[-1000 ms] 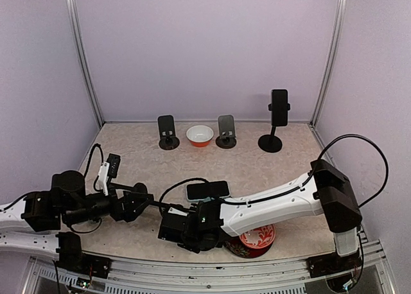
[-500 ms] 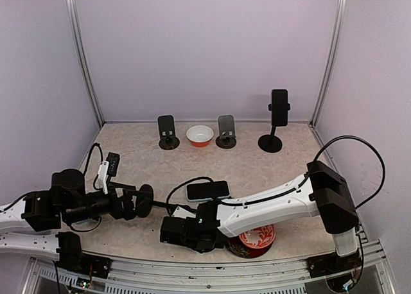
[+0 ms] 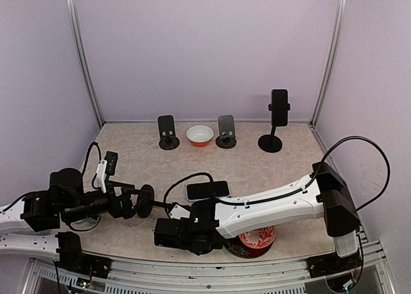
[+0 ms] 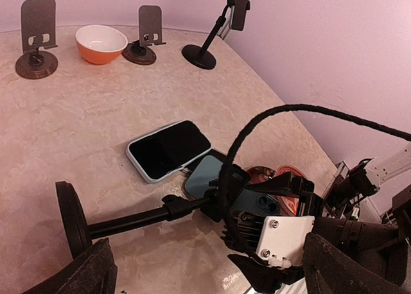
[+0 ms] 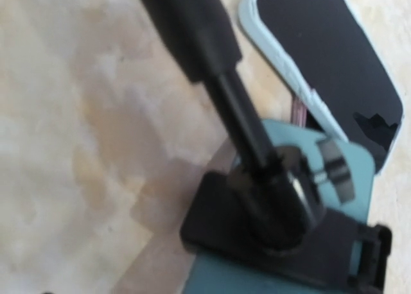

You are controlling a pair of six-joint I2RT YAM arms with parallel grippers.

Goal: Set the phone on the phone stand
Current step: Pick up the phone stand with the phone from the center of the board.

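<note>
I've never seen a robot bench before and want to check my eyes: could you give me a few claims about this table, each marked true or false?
1. A pale-cased phone lies flat on the table. True.
2. The bowl at the back is blue. False: it is orange outside and white inside.
3. The tall stand at the back right holds a dark phone upright. True.
4. Both hands are clamped shut. False: the left hand and the right hand both stand open.
5. The red patterned plate sits against the back wall. False: it is at the near edge, by the right arm.
</note>
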